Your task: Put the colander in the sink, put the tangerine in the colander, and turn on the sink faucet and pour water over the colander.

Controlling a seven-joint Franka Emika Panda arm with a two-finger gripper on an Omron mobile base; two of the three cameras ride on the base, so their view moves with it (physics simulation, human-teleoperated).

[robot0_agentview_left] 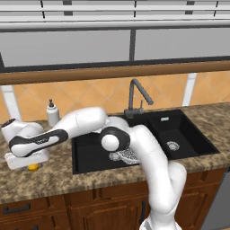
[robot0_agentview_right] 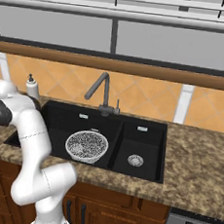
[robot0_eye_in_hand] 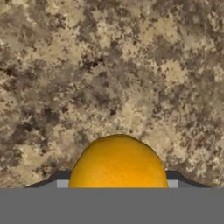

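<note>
While the arm reaches far out over the counter, these hold:

Gripper (robot0_agentview_left: 32,165): down at the counter, left of the sink; its jaws are closed on the tangerine, one finger at each side of the fruit in the hand view.

Tangerine (robot0_eye_in_hand: 118,162): between the fingertips, right at the gripper; in the left base view only a small orange patch of it shows beneath the white hand, at the counter's surface. Whether it rests on the stone or is just lifted, I cannot tell.

Counter (robot0_eye_in_hand: 109,70): brown speckled stone directly below the gripper.

Colander (robot0_agentview_right: 86,146): well off to the gripper's right, sitting upright in the wide basin of the sink; in the left base view the arm's elbow hides most of it.

Sink (robot0_agentview_left: 179,123): black, two basins, to the right of the gripper; the smaller basin lies farthest from it.

Sink faucet (robot0_agentview_left: 135,96): behind the sink, past the colander from the gripper, its spout angled over the wide basin.

Soap bottle (robot0_agentview_left: 52,112): white, near the gripper, behind it toward the tiled wall.
</note>
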